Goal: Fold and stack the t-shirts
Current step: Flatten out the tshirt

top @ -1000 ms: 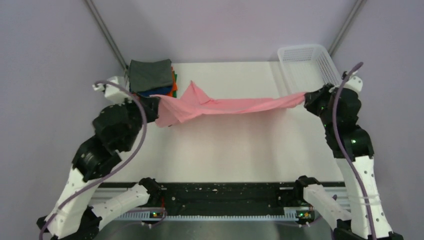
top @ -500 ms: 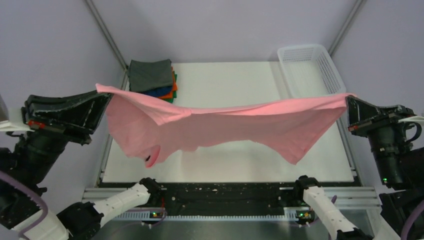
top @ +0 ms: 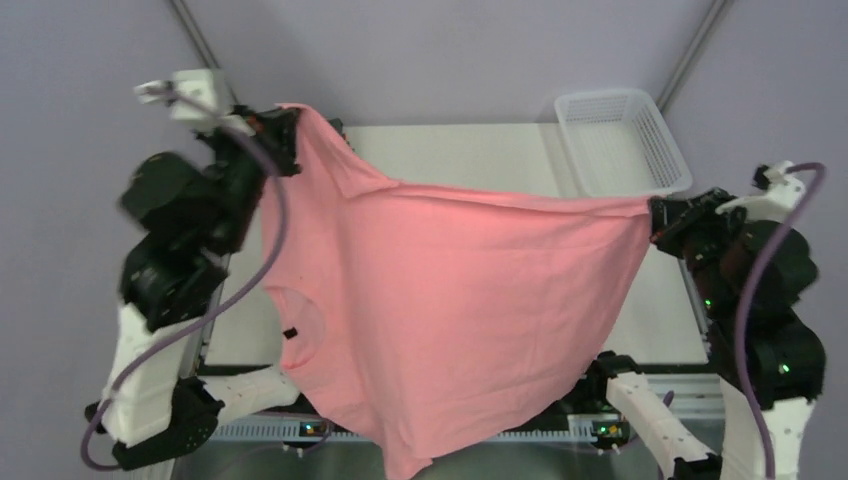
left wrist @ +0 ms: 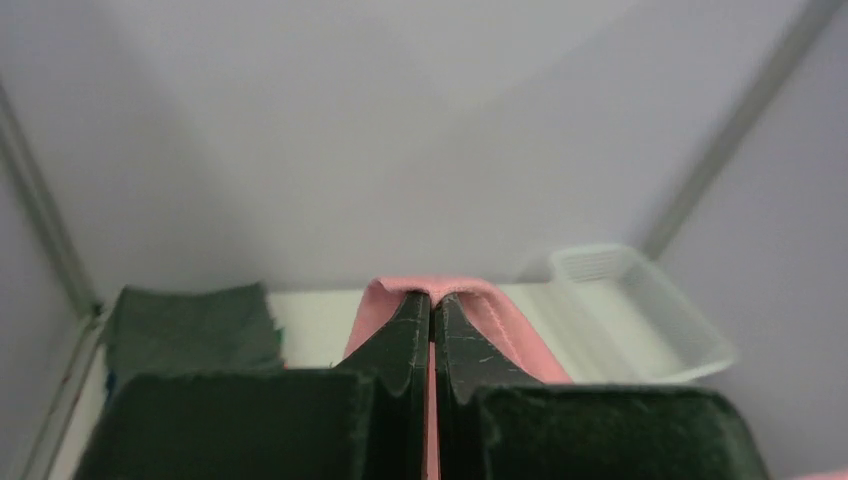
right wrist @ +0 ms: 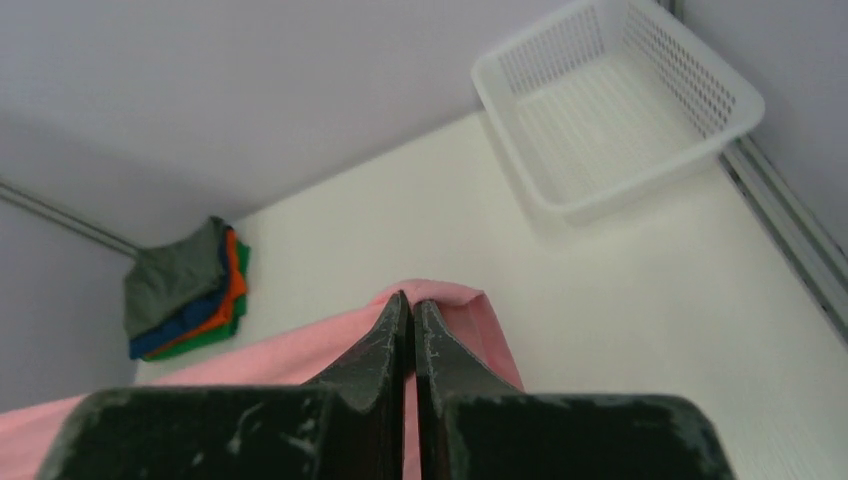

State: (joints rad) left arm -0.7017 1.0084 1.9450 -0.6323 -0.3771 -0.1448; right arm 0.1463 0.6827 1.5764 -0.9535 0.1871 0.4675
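Note:
The pink t-shirt (top: 450, 310) hangs spread wide in the air between both arms, covering most of the table in the top view. My left gripper (top: 283, 125) is shut on its far left corner, high up. My right gripper (top: 655, 212) is shut on its right corner. In the left wrist view pink cloth (left wrist: 470, 300) wraps over the tips of the left gripper (left wrist: 432, 296). In the right wrist view the right gripper (right wrist: 408, 298) pinches the pink hem (right wrist: 470, 310). A folded stack with a dark grey t-shirt (right wrist: 175, 275) on top lies at the far left corner; the pink shirt hides it from above.
A white mesh basket (top: 618, 140) stands at the table's far right corner, also in the right wrist view (right wrist: 610, 100) and the left wrist view (left wrist: 640, 310). Metal frame posts rise at the back corners. The table's white top (right wrist: 640, 300) shows right of the shirt.
Both arms have lifted the pink shirt from a stretched band over the table to a raised, spread sheet. The left gripper swung up and back; the shirt's lower edge now hangs over the near edge.

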